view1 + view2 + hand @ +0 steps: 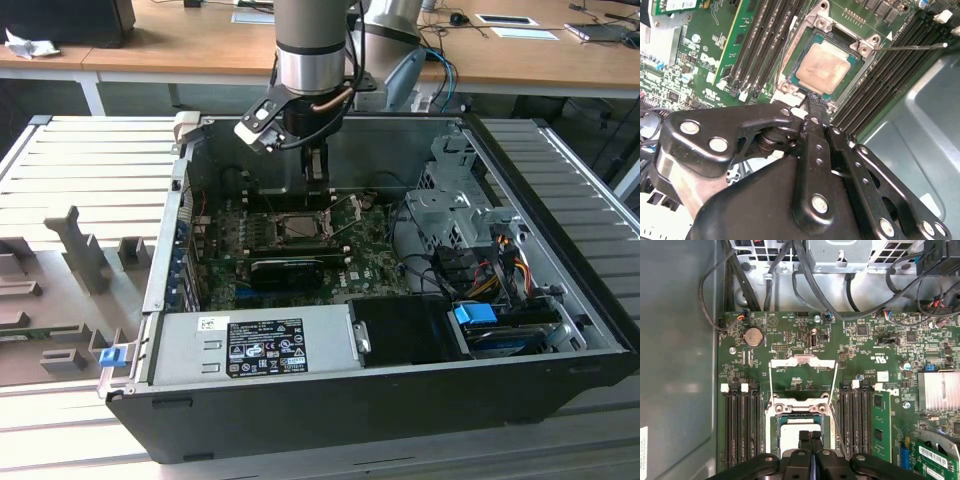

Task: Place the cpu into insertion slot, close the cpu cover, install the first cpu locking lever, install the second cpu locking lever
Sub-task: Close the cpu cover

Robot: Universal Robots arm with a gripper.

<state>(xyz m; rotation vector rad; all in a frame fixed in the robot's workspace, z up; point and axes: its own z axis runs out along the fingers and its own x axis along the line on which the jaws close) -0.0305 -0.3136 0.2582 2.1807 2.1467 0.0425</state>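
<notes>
Gripper (812,100) closed together, empty, at insertion slot (816,24) edge. cpu (825,67) seated; cpu cover (801,360) open. Likely cover-closing step; needs push on free edge.

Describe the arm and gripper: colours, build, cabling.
Arm: silvery-grey cylindrical segments with a dark band; a pale blue joint cap behind. A brown cable loops at the wrist, beside a black-and-white camera block. Gripper: matte black, flat linkage bars joined by silver pins, two slim fingers.
</notes>
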